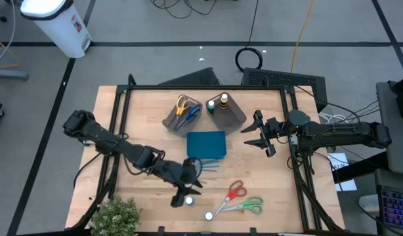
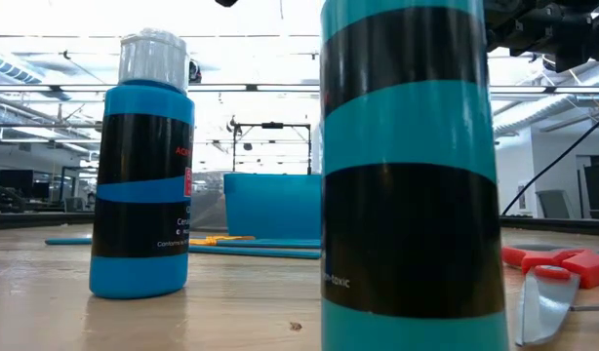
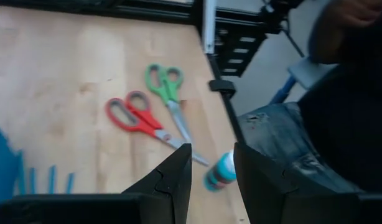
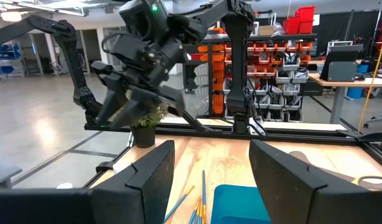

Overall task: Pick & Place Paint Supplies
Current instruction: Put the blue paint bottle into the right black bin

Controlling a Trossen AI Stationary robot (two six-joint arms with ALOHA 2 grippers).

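Two teal-and-black paint bottles stand upright near the table's near edge, one (image 1: pixel 188 200) (image 2: pixel 143 175) just below my left gripper (image 1: pixel 187 190) and one (image 1: pixel 209 215) (image 2: pixel 407 166) closer to the edge. My left gripper (image 3: pixel 213 171) hovers open above them with nothing between its fingers. Red scissors (image 1: pixel 233 192) (image 3: pixel 132 116) and green scissors (image 1: pixel 249 205) (image 3: pixel 166 84) lie flat to their right. Thin brushes (image 1: pixel 205 167) (image 4: pixel 200 199) lie beside the teal tray (image 1: pixel 207 144). My right gripper (image 1: pixel 259 131) (image 4: pixel 211 168) waits open, raised at the table's right side.
Two grey-brown bins stand at the far middle, one (image 1: pixel 182 113) with yellow and blue scissors, one (image 1: pixel 225 110) with paint bottles. A potted plant (image 1: pixel 114 216) sits at the near left corner. A person in jeans (image 3: pixel 284 137) sits beyond the table's edge.
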